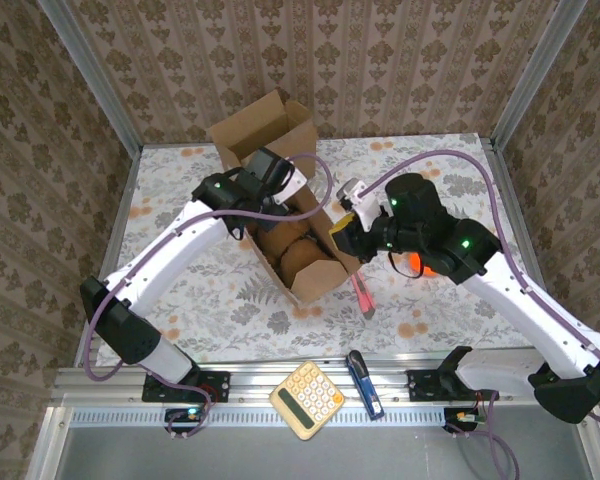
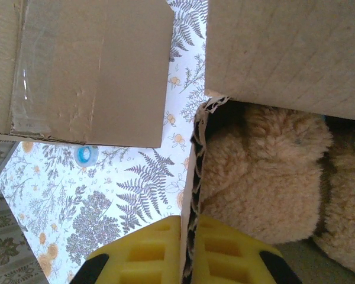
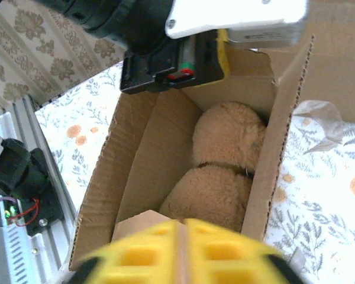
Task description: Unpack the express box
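Observation:
An open brown cardboard express box lies on the floral table, with a tan plush toy inside it. My left gripper is at the box's far end, shut on the edge of a cardboard wall, one yellow finger on each side of it. The plush toy lies just inside that wall. My right gripper is at the box's near right side, nearly shut and empty. Beyond it the plush toy fills the box bottom, and the left gripper shows at the far end.
A yellow calculator and a blue tool rest on the front rail. A pink cutter lies right of the box, an orange object under the right arm. A small blue ring and crumpled clear film lie on the table.

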`<control>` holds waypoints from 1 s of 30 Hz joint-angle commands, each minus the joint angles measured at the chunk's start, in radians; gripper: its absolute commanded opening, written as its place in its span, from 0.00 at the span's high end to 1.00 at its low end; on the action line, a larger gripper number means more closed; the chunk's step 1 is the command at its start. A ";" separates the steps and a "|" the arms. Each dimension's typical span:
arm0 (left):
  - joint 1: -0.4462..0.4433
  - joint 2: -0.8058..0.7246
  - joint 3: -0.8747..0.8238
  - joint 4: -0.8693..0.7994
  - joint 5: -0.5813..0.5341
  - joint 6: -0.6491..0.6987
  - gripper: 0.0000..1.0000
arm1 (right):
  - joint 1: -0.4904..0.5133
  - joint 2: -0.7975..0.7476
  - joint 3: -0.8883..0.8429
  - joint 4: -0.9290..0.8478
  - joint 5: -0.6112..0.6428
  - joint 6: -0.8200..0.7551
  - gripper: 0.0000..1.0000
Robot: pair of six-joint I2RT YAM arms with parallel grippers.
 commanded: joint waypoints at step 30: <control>0.039 -0.015 0.070 -0.044 0.136 -0.040 1.00 | 0.266 0.325 -0.094 0.311 0.483 -0.699 1.00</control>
